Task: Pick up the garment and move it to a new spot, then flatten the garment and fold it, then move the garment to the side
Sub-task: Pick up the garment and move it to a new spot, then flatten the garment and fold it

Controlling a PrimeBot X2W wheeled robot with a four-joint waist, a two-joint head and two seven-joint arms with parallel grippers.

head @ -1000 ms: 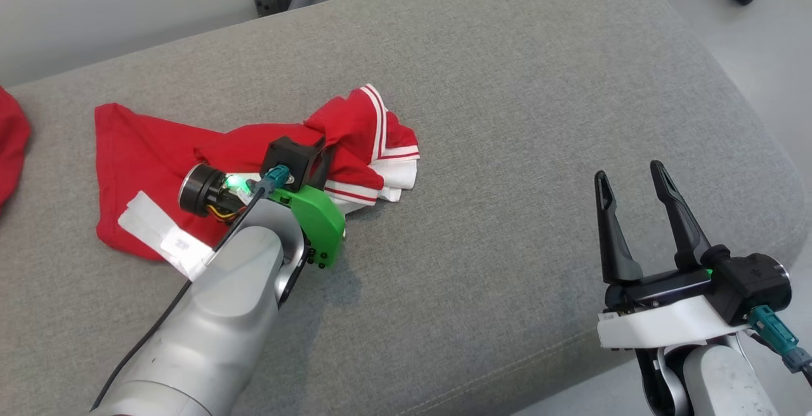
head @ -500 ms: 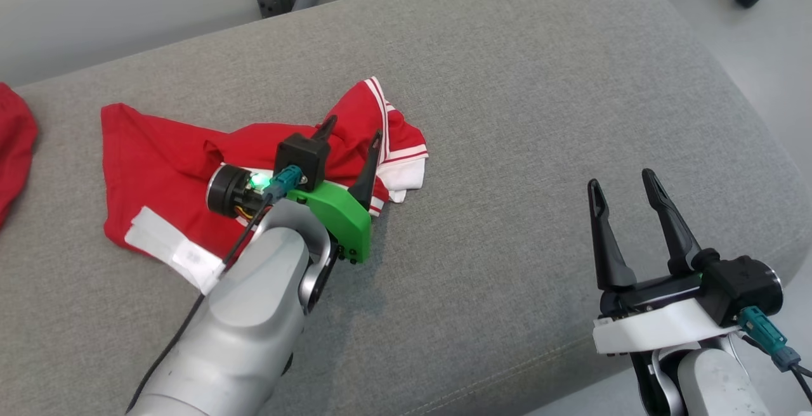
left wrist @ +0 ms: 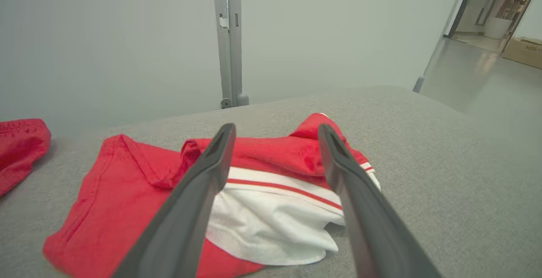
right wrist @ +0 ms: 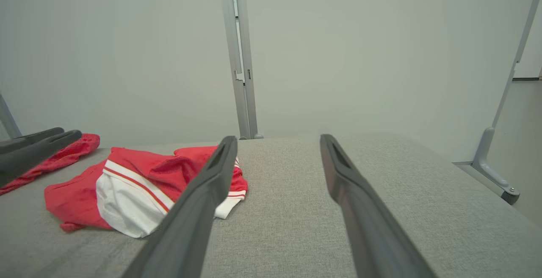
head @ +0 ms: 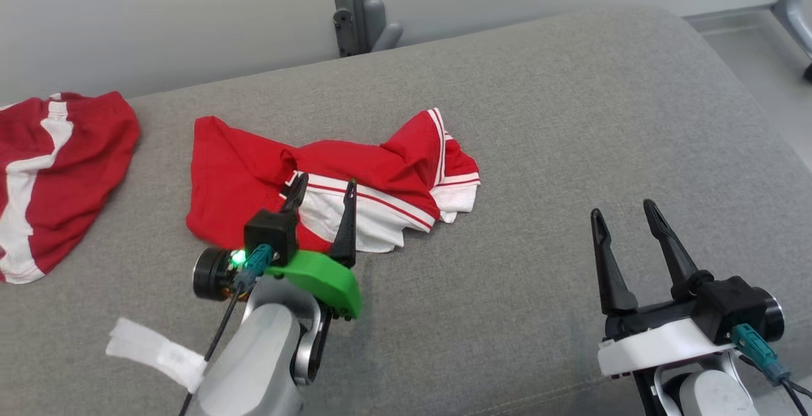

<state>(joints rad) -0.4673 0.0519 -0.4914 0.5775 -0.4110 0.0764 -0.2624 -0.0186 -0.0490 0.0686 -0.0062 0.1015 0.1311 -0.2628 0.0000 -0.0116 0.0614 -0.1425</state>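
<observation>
Garment [head: 380, 169]: red with white stripes and a white panel, lying crumpled on the grey bench [head: 571, 118], roughly mid-bench.
Left gripper [head: 326, 181]: released, fingers spread wide at the garment's near edge, over the white panel, with nothing between them (I cannot tell whether the tips touch the cloth).
Right gripper [head: 622, 208]: also spread open and empty, well to the garment's right, over bare bench.
Second red cloth [head: 57, 162]: left of the garment and apart from it, with a white band.
Grey post [head: 355, 4]: behind the garment, past the bench's far edge.
White tag [head: 155, 352]: on the left arm, nearer than the garment; its print is too small to read.
Cardboard box [left wrist: 525, 51]: far off to the garment's right; dark lettering, not legible.
</observation>
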